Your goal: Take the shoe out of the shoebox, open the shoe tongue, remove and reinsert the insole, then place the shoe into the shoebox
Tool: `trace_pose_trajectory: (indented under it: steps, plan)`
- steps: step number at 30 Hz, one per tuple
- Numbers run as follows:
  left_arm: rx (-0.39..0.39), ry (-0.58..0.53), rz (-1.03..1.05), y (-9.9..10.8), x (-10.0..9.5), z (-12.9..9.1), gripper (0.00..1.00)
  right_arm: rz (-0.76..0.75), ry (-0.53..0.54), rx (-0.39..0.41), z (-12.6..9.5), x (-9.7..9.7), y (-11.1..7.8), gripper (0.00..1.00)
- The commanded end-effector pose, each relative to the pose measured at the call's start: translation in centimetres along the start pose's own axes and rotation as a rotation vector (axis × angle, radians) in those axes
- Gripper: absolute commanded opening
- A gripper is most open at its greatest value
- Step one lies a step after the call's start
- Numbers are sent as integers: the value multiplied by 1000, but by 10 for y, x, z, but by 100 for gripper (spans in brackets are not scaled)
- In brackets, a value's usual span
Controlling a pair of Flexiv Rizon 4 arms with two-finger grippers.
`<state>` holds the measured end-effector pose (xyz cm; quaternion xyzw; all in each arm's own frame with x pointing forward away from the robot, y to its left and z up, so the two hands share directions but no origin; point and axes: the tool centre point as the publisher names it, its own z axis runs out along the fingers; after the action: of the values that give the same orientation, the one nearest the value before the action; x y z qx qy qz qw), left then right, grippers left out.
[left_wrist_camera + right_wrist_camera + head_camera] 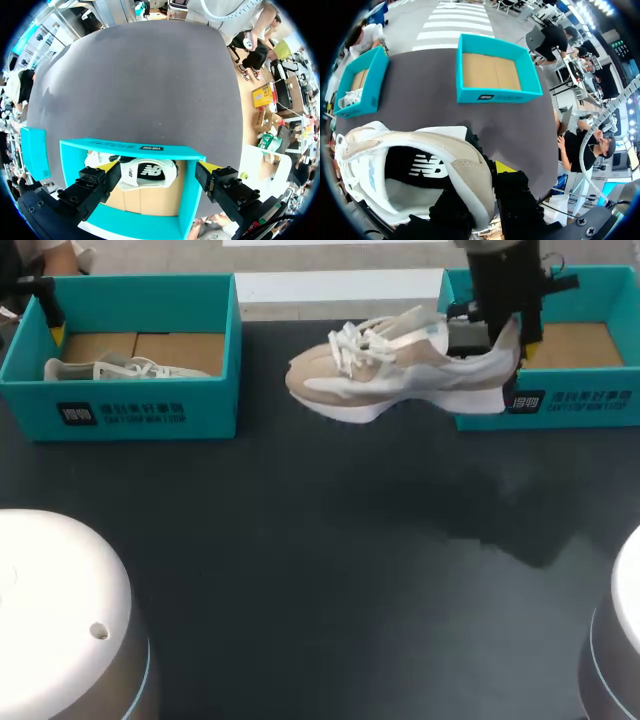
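My right pincer (508, 340) pinches the shoe (400, 370) by its heel, holding it above the worktop (300, 540) just beside the right box (590, 400). My left pincer (160, 170) hangs spread over the left box (187, 200).

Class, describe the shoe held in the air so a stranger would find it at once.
On the dark table stand two teal cardboard shoeboxes. Beside the right shoebox hangs a beige-and-white laced sneaker, its heel in the right end effector. The other sneaker lies inside the left shoebox; this one is in the air.
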<state>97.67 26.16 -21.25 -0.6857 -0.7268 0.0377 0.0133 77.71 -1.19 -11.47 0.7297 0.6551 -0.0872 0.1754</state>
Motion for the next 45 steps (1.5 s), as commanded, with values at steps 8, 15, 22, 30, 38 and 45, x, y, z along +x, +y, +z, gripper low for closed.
trace_pose_trajectory:
  steps: [8,15,22,30,38,45]
  plan:
    - [-1,1,1,0,1,0,100,120,25,-20,6,56,-83,0]
    - [-1,1,1,0,1,0,100,61,-3,-24,6,66,-96,0]
    - [-1,1,1,0,1,0,100,61,-3,-24,6,66,-96,0]
    - [-1,1,1,0,1,0,100,61,-3,-24,6,66,-96,0]
    - [-1,1,1,0,1,0,100,29,-29,-41,58,81,-95,0]
    - [-1,1,1,0,1,0,100,6,-31,-34,98,88,-97,0]
